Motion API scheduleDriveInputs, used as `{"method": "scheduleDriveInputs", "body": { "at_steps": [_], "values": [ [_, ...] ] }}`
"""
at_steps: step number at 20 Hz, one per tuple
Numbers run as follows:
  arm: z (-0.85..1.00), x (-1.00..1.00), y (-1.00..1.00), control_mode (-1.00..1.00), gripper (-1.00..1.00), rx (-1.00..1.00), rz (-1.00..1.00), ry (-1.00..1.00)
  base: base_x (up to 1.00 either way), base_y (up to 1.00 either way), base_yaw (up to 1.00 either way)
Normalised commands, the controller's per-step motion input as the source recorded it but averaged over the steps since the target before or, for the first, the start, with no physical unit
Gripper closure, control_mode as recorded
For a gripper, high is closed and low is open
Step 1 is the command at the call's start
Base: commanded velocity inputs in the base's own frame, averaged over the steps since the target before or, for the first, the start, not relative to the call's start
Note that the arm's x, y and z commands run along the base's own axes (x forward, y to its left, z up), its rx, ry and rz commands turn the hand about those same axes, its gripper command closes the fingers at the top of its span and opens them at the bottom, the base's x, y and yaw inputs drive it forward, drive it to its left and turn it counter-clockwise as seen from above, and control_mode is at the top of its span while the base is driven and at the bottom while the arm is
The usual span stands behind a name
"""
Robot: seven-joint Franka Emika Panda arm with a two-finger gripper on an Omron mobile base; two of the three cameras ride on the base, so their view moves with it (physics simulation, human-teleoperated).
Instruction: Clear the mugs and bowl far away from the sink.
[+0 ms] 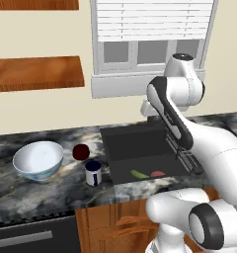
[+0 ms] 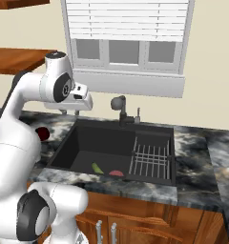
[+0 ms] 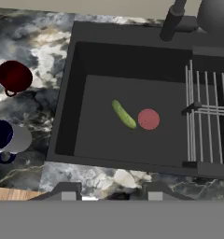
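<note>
The large white bowl [image 1: 37, 160] stands on the counter at far left. To its right are the dark red mug [image 1: 80, 151] [image 3: 14, 76] and, nearer the front edge, the white mug with a navy rim [image 1: 93, 173] [image 3: 6, 138]. Both mugs stand just left of the dark sink [image 1: 133, 143] [image 3: 114, 60]. My gripper [image 3: 111, 193] [image 2: 71, 112] hangs high above the sink's left half, looking down into it. It is open, with nothing between its fingertips. My arm hides part of the red mug [image 2: 42, 134] in the right base view.
A green vegetable [image 3: 124, 114] and a red round item [image 3: 148, 119] lie on the sink floor. A wire rack [image 3: 209, 112] fills the sink's right side, and the faucet [image 3: 172, 21] stands behind. Wooden shelves [image 1: 36, 73] hang above the left counter.
</note>
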Motion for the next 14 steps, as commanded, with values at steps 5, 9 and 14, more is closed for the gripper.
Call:
{"method": "scheduleDriveInputs", "body": {
  "at_steps": [5, 9, 14],
  "values": [
    [0.00, -0.48, 0.02, -1.00, -1.00, 0.00, 0.02, -0.03, 0.00, 0.00, 0.00],
    [0.07, -0.65, 0.13, -1.00, -1.00, -0.02, 0.03, -0.22, 0.00, 0.00, 0.00],
    [0.00, -0.46, 0.23, -1.00, -1.00, 0.00, 0.00, -0.05, 0.00, 0.00, 0.00]
  ]
}}
